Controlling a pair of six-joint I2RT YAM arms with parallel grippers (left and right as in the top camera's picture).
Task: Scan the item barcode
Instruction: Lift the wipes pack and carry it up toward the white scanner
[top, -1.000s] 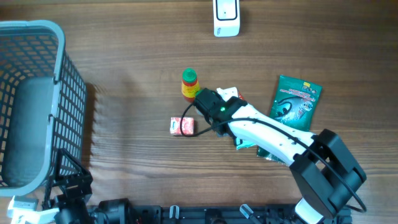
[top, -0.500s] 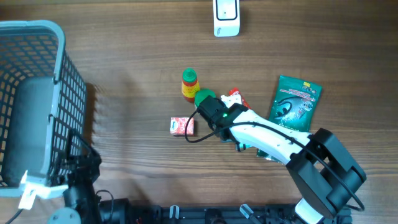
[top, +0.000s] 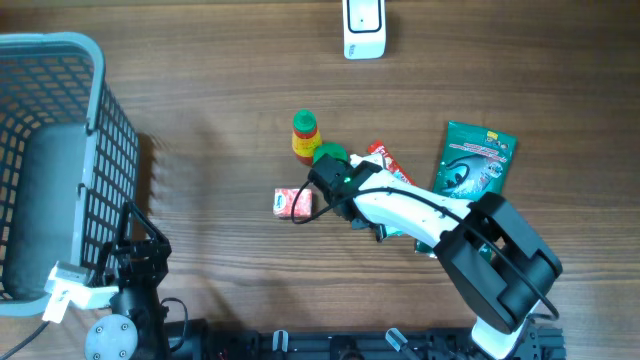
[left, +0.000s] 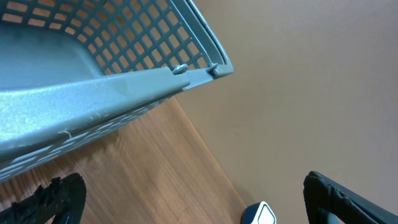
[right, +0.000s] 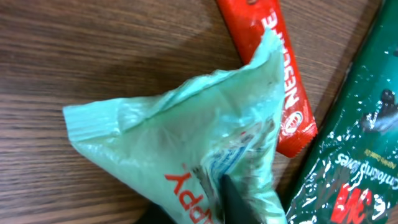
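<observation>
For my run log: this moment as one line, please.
right gripper: shut on pale green packet | left gripper: open, beside basket | scanner: not yet reached

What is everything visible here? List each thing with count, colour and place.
basket: one, grey-blue, table's left side
scanner: one, white, far edge
bottle: one, yellow with green cap, centre
box: one, red and white, beside bottle
bar: one, red, right of bottle
packet: one, dark green, right side
pouch: one, pale green, in right gripper
table: one, brown wood, under everything
left gripper: one, black, open, by basket
right gripper: one, black, shut on pouch
</observation>
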